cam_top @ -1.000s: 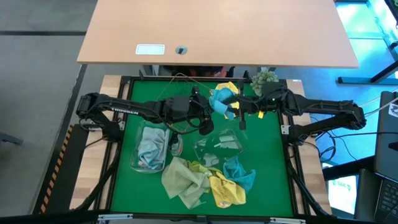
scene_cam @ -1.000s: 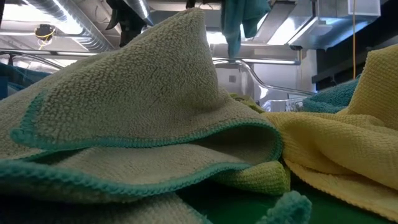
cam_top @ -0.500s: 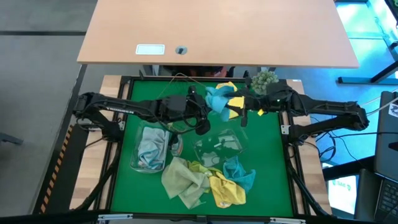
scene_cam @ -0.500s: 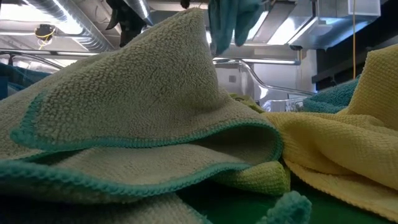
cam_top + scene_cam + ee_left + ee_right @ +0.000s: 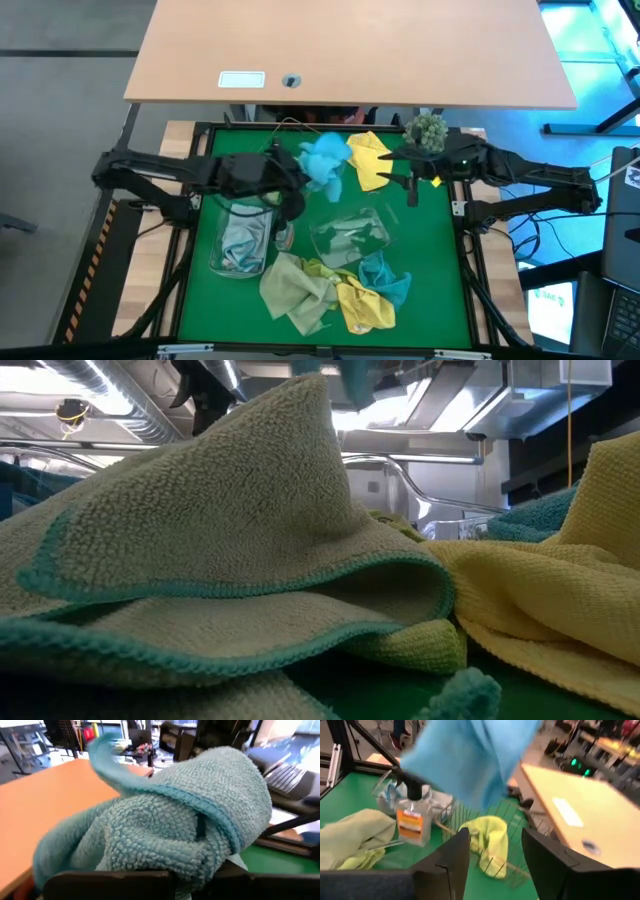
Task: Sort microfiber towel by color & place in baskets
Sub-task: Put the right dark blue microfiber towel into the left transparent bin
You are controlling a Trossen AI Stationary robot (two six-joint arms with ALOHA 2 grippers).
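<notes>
A light blue microfiber towel (image 5: 322,160) hangs bunched over the far middle of the table, and my left gripper (image 5: 298,180) is shut on it; the cloth fills the left wrist view (image 5: 170,830). My right gripper (image 5: 410,182) is open to its right, its fingers apart in its wrist view (image 5: 495,865) and off the cloth (image 5: 470,760). A yellow towel (image 5: 370,160) lies in the wire basket (image 5: 465,817). A clear basket (image 5: 240,235) holds grey-blue cloths. Another clear basket (image 5: 350,235) is empty. My left gripper holds the blue towel as a bunched wad (image 5: 150,845), several layers deep, coming at it about level from the table's left. The cloth itself hides the fingers. The towel is lifted clear of the table, with a loose end (image 5: 107,755) flapping beyond the wad.
Olive (image 5: 295,290), yellow (image 5: 365,305) and teal (image 5: 385,275) towels lie heaped near the front edge and fill the low view (image 5: 220,530). A small bottle (image 5: 412,817) stands between the clear baskets. A fuzzy plant ball (image 5: 428,128) sits at the far right.
My left gripper has carried the blue towel up and toward the table's left, away from the yellow towel, which stays in the wire basket. My right gripper has come off the blue cloth and drawn back toward the right edge.
</notes>
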